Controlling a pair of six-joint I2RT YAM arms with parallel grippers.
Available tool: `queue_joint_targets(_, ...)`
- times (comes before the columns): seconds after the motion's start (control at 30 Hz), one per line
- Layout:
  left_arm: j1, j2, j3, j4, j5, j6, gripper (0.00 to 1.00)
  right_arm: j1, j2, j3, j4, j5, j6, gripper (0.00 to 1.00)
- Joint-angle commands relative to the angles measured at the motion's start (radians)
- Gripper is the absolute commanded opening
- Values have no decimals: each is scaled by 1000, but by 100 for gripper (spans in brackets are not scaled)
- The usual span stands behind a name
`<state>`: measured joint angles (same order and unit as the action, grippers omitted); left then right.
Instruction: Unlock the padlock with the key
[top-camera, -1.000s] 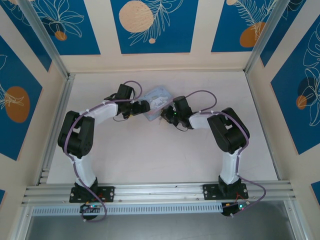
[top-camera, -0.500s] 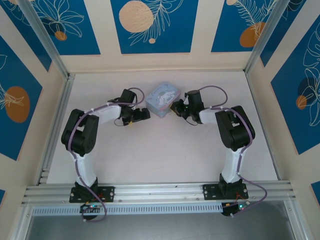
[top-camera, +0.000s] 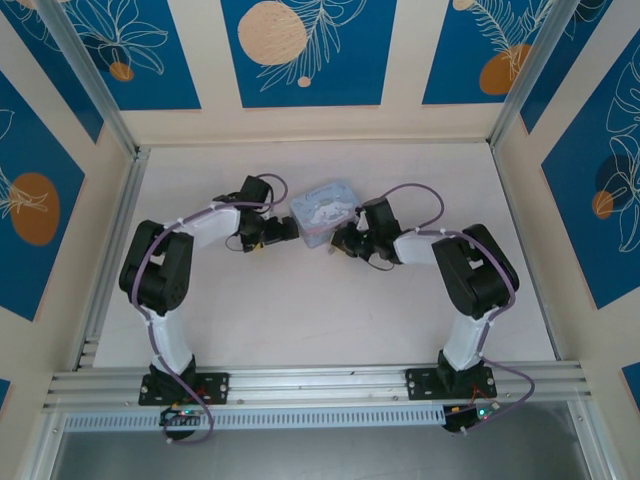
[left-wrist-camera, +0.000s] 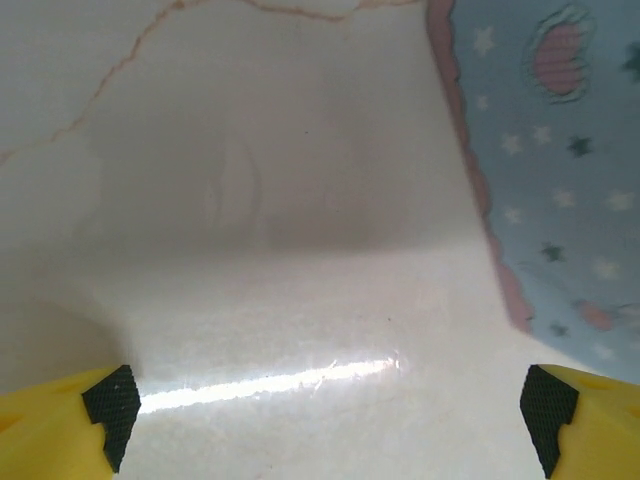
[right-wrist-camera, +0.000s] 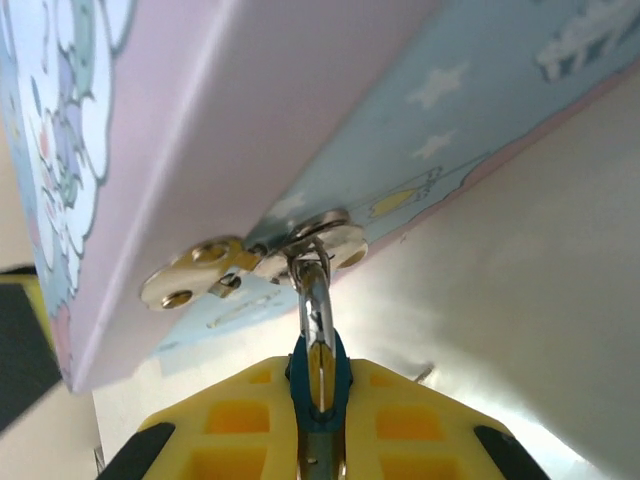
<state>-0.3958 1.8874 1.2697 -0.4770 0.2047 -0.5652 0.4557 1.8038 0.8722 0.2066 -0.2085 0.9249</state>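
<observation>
Clamping the padlock (right-wrist-camera: 316, 330) at the tin (right-wrist-camera: 200, 130), right end effector (right-wrist-camera: 320, 400); left end effector (left-wrist-camera: 328, 403) gapes.

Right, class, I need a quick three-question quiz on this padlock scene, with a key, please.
1. True or false: the left gripper stands open over bare table, beside the tin.
2. What does the right gripper clamp? A) the tin's lid B) the padlock C) nothing
3. Fill in: the padlock's shackle passes through the tin's metal ____.
Key: 1 true; 2 B; 3 hasp.
</observation>
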Motion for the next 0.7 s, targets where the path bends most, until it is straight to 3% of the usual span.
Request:
queue_joint_targets(0.0,2,-58,57,-45,9,20,99,50,-56,-37,-95,27,-42,0)
queue_joint_targets(0.37,-16,-4,155,-42,34,-1,100,89,-50,-17,-314,252,-74,0)
queue_joint_targets(0.67,-86,9,156,-32,-17,17,100,89,-47,-12,-291,239,-64,0)
